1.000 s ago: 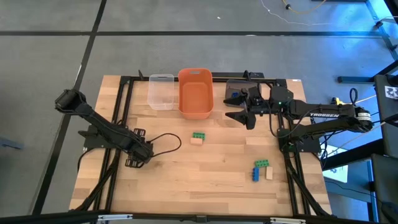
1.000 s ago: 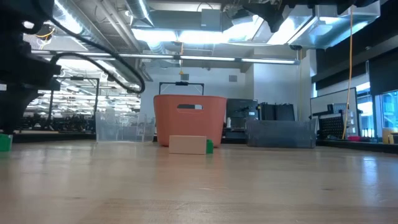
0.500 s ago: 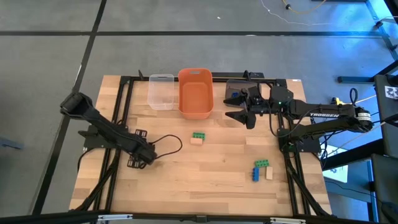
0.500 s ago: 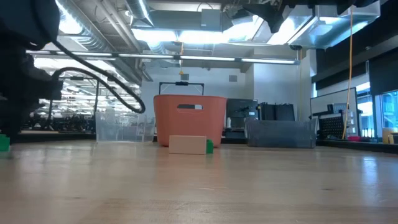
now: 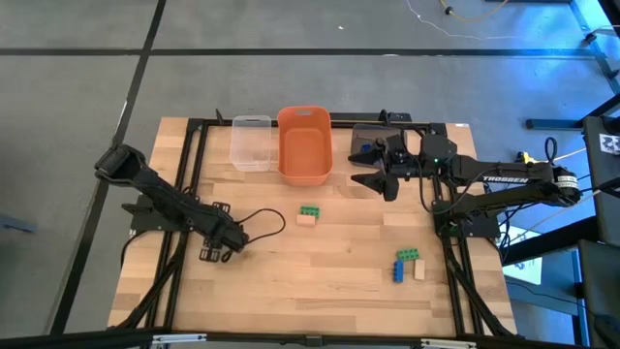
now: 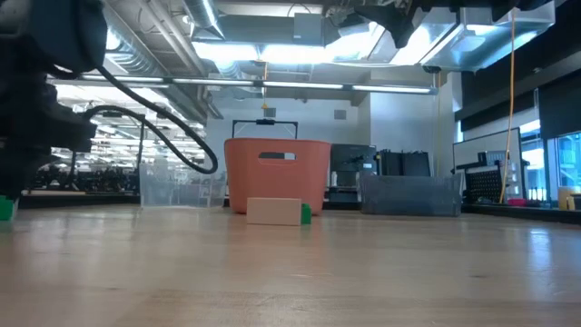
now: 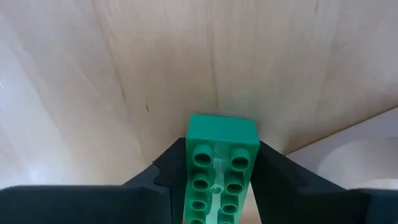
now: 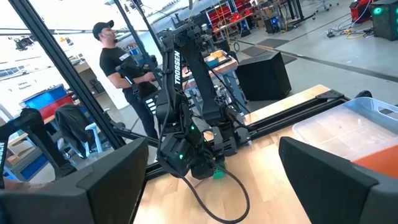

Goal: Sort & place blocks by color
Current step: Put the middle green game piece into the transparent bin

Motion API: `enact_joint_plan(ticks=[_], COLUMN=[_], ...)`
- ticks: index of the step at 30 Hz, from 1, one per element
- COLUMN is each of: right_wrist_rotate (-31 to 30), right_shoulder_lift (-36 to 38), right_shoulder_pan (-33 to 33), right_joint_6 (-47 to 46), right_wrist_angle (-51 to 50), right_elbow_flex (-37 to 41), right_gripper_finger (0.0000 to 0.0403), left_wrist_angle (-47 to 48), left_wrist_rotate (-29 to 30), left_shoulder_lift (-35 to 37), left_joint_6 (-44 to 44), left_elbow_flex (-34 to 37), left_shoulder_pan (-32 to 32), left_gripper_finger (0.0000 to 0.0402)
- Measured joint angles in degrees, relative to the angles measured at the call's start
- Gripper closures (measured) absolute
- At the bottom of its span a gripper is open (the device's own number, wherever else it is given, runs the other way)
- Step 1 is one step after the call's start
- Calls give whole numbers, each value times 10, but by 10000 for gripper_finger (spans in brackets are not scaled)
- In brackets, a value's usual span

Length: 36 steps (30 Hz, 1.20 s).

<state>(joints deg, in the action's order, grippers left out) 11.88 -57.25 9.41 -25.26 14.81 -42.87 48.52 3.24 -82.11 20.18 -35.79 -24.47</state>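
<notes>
While the left gripper [image 7: 221, 180] clamps a green block [image 7: 219, 163] low over the table [image 5: 320, 271], the left arm has shifted slightly toward the centre since a second ago, but transport has not yet begun. Farther off, the right gripper [image 5: 376, 169] remains spread wide and empty beside the orange bin [image 5: 304, 145].

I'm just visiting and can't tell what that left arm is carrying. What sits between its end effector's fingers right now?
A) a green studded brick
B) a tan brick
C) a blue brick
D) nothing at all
A: the left wrist view shows a green studded brick clamped between the two dark fingers of the left end effector, low over the wooden table.
</notes>
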Motion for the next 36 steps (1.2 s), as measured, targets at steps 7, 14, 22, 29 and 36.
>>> enact_joint_plan(ticks=[7,14,22,29,36], right_wrist_rotate=[2,2,2,2,2], right_shoulder_lift=[0,0,0,0,-9], right_shoulder_pan=[0,0,-2,-3,-17], right_joint_6=[1,2,0,-3,-6], right_wrist_angle=[0,1,9,13,12], right_elbow_flex=[0,0,0,0,0], right_gripper_finger=[40,40,40,40,40], left_wrist_angle=[-4,7,-164,-415,-649], left_wrist_rotate=[60,130,140,120,27], left_shoulder_lift=[23,105,285,377,342], left_joint_6=[-25,-56,-73,-102,-61], left_elbow_flex=[-75,-161,-174,-105,-3], left_shoulder_pan=[30,80,137,192,249], left_gripper_finger=[276,276,276,276,276])
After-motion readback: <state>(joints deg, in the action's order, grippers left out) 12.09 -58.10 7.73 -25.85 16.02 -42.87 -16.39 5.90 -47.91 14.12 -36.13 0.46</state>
